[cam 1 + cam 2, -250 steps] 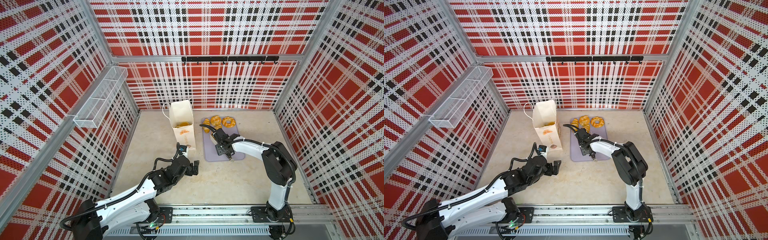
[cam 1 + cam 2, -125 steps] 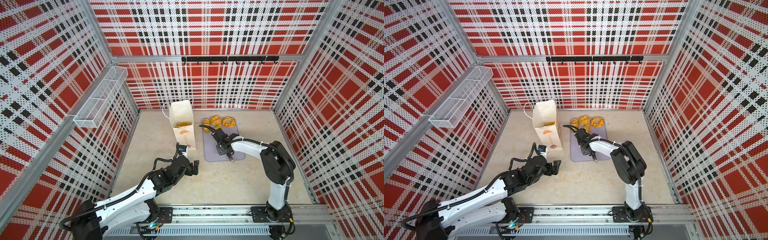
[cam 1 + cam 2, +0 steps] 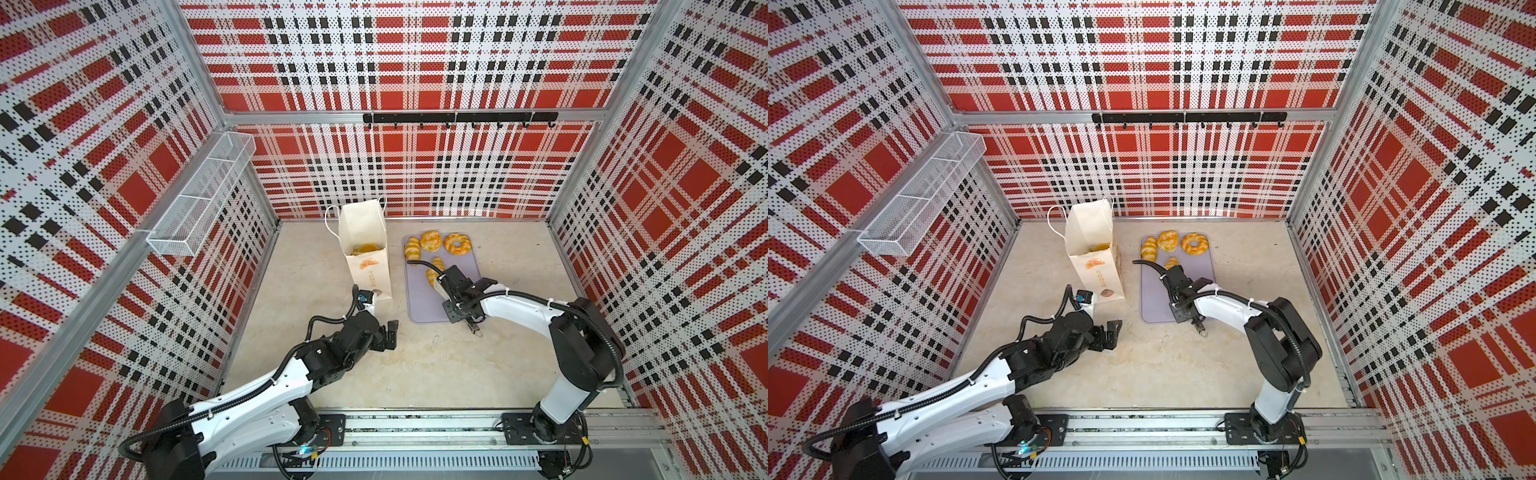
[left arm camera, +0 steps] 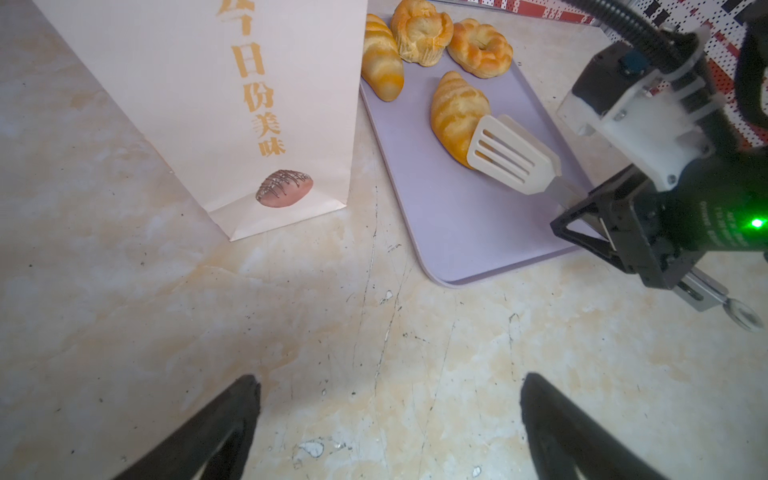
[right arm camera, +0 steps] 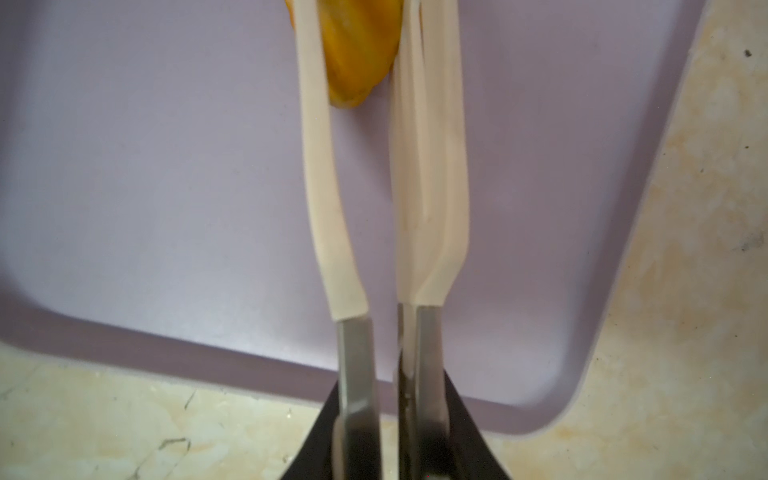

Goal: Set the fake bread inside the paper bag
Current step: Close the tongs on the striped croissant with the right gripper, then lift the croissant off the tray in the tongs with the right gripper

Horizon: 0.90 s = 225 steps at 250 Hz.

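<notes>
Ahead of right hand [image 5: 392, 434], croissant [image 5: 357, 54] (between tongs [image 5: 324, 187])

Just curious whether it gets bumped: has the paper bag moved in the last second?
No. The paper bag still stands at the same spot beside the lilac tray, its base equally far from the tray's edge.

Matt paper bag [image 4: 187, 83], glossy fake bread [image 4: 453, 108], smooth matt plastic tray [image 4: 457, 237], tongs [image 5: 320, 187] of cream plastic on bare metal, scuffed tabletop [image 4: 291, 332].

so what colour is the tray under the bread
Plain lilac; the tray shows best in the left wrist view.
</notes>
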### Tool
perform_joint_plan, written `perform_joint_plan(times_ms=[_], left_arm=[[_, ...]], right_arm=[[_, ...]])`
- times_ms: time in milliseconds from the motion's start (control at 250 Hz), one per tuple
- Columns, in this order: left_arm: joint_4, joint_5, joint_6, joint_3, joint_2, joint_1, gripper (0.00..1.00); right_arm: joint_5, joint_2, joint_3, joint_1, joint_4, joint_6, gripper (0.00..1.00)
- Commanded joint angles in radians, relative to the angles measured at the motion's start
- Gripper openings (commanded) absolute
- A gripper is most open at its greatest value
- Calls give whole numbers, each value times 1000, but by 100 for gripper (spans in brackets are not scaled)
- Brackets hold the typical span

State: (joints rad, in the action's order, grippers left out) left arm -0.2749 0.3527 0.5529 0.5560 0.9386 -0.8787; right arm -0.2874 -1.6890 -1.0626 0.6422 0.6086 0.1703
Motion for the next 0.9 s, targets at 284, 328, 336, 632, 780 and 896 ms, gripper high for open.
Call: perform_joint_plan(times_ms=[284, 328, 336, 632, 780, 896], left_arm=[[54, 11, 0, 41, 47, -17, 99], [57, 10, -2, 45, 53, -17, 99], [57, 11, -2, 46, 56, -17, 100], [60, 5, -9, 56, 74, -20, 99], [65, 1, -3, 55, 79, -20, 99], [75, -6, -2, 59, 97, -28, 100]], right_arm=[[-32, 115, 84, -57, -20, -15, 50], [-47, 118, 81, -57, -14, 5, 55], [-52, 117, 80, -57, -12, 10, 56], [8, 72, 47, -50, -71, 91, 64], [28, 27, 20, -47, -92, 81, 64], [21, -5, -2, -47, -93, 82, 64]])
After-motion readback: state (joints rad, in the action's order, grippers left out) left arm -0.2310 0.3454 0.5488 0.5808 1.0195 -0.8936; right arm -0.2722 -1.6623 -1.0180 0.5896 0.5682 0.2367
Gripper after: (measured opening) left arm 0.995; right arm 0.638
